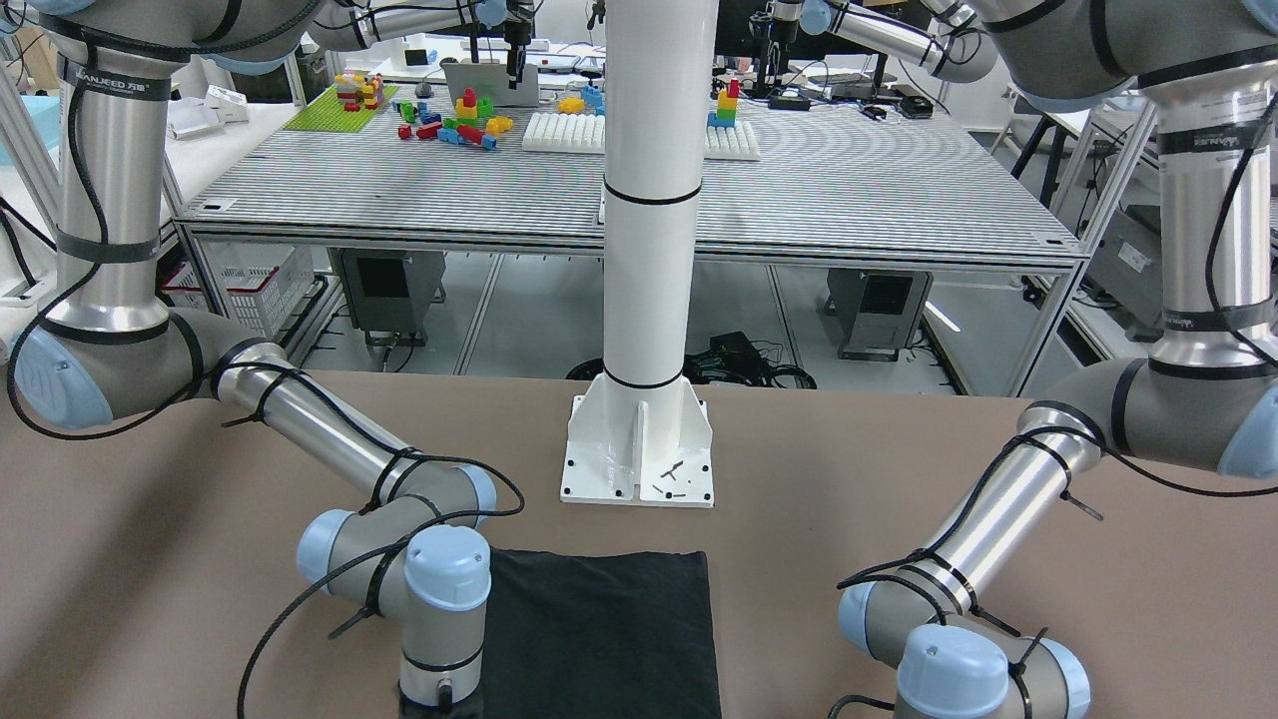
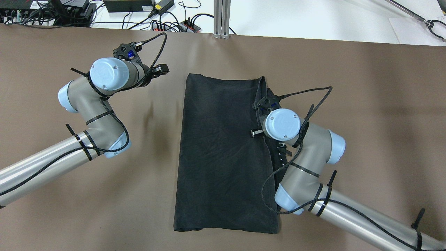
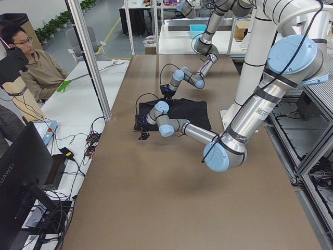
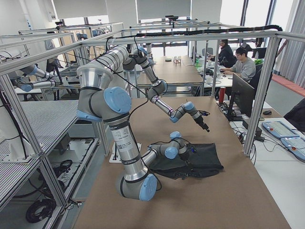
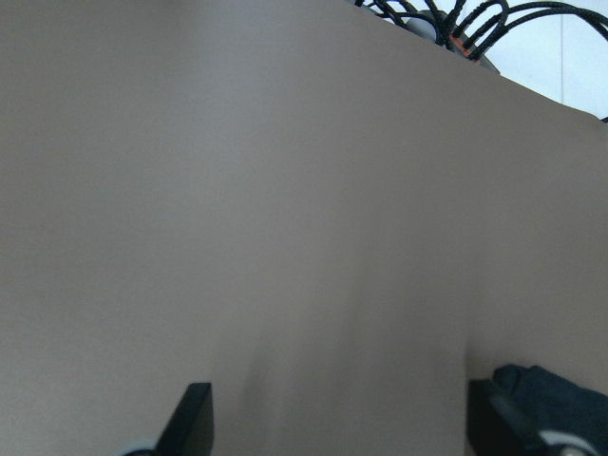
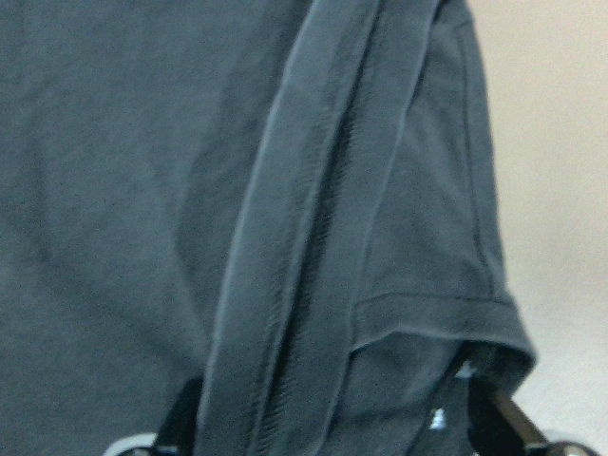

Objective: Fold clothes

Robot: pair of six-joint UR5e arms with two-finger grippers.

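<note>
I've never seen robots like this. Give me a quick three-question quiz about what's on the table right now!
1. True or false: the left gripper grips the black garment.
2. Which one hangs over the garment's hemmed edge? A: left gripper. B: right gripper.
3. Fill in: the garment lies on a ____ table.
Key: 1 false, it is open over bare table; 2 B; 3 brown.

Silver arms (image 2: 35,164), grey joints (image 2: 94,111), pale-blue caps (image 2: 108,73), black cables (image 2: 306,90).

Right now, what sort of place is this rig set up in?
Probably a robotics lab: toy bricks on a neighbouring slatted table, another robot arm beyond, a person at a desk.
</note>
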